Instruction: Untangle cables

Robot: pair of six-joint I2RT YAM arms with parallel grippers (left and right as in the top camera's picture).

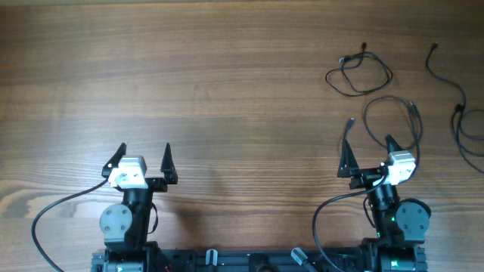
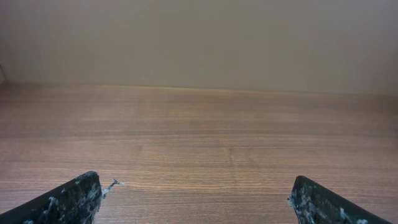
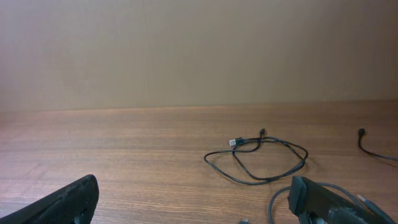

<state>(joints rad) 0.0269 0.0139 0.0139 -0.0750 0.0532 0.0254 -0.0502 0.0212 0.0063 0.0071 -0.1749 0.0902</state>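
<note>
1. Just beyond the right gripper (image 1: pixel 369 149), thin black looped cables (image 1: pixel 360 74) lie on the brown wooden table (image 1: pixel 227 68), apparently in separate loops.
2. Both it and the left gripper (image 1: pixel 144 155) gape empty.
3. Little untangling seems left.

The left tool (image 1: pixel 144 151) and the right tool (image 1: pixel 368 147) each have two pointy black fingers (image 2: pixel 68 200) (the left tool's scuffed with white), a small white box (image 1: pixel 127 174) behind them, a black arm (image 1: pixel 136 198) with a round grey joint (image 1: pixel 115 221), and a thick black cord (image 1: pixel 60 202) curling off the side.
</note>
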